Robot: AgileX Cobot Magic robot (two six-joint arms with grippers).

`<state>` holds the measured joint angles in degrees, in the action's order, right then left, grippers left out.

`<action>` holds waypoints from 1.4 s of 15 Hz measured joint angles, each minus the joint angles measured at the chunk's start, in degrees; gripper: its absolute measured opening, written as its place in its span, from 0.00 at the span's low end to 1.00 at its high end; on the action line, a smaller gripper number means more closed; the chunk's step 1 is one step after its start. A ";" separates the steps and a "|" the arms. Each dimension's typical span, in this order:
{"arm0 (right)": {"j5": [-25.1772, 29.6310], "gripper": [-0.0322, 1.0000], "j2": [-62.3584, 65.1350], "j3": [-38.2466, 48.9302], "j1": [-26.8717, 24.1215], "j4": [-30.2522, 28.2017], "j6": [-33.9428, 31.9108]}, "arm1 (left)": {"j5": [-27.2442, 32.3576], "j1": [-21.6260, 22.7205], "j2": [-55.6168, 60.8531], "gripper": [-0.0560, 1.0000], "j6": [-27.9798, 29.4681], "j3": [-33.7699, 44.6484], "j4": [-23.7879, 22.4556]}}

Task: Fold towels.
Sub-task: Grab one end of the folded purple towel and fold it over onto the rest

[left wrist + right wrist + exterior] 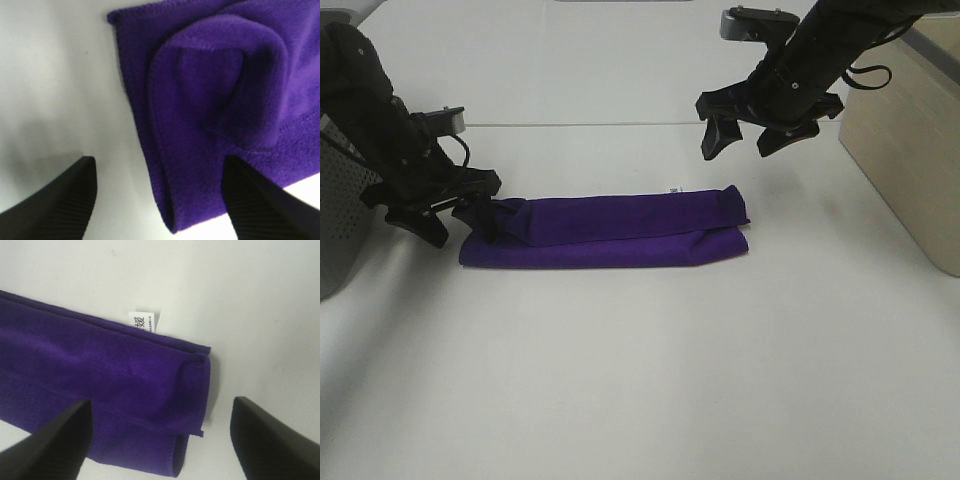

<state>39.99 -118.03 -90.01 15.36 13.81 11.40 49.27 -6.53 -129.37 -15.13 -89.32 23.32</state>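
The deep purple towel (610,232) lies folded into a long narrow strip on the white table, with a small white tag (674,189) at its far edge. My left gripper (455,222) is open at the towel's left end, just above the table. The left wrist view shows that end of the towel (215,110) between the open fingers (60,200). My right gripper (752,137) is open and empty, raised above and behind the towel's right end. The right wrist view shows that end (100,385) and the tag (144,321) below.
A beige box (910,140) stands at the right edge of the table. A grey perforated bin (340,220) stands at the left edge. A seam (580,124) crosses the table behind the towel.
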 joint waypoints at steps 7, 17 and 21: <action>1.78 0.76 1.66 0.00 0.00 0.17 -0.11 | 6.53 -0.92 -8.02 0.66 -7.68 -8.42 20.40; 4.64 0.76 1.66 0.00 0.00 0.00 -0.11 | 12.78 -2.35 -6.25 0.10 -4.13 -17.13 0.74; 5.21 0.76 3.78 0.00 0.00 0.00 -0.11 | 13.58 -5.27 -1.26 0.10 -7.39 -20.74 4.81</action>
<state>45.21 -114.25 -90.01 15.36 13.81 11.29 62.85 -11.80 -130.63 -22.52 -110.07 28.13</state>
